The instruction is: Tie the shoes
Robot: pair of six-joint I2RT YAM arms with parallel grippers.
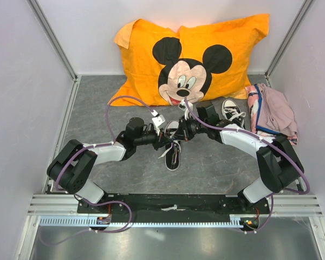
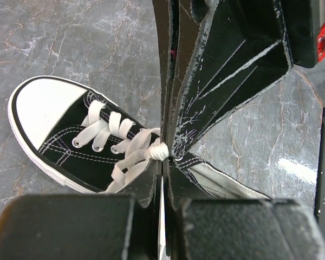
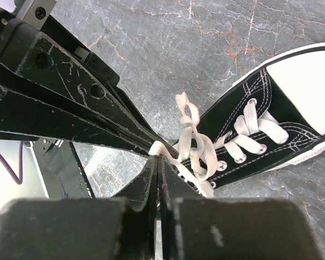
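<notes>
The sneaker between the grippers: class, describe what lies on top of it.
White laces cross the sneaker, gathered where left gripper and right gripper pinch them. Fingers leave most of its opening uncovered.

A grey marbled worktop (image 1: 92,103) carries one black sneaker (image 1: 173,160) at centre, a second sneaker (image 1: 232,110) far right just beside pink clothing (image 1: 274,111), and an orange Mickey Mouse pillow (image 1: 143,54) behind.

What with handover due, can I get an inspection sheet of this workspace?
Surface: grey marbled tabletop, no spills seen.
Job's things: black canvas sneaker with white toe cap between the grippers; second sneaker beside the clothes.
Clutter: orange Mickey Mouse pillow; pink clothes heap.
Grippers: left gripper and right gripper both shut on white laces at the knot.
Cables: purple cables along both arms.
Surroundings: white walls, aluminium frame.
</notes>
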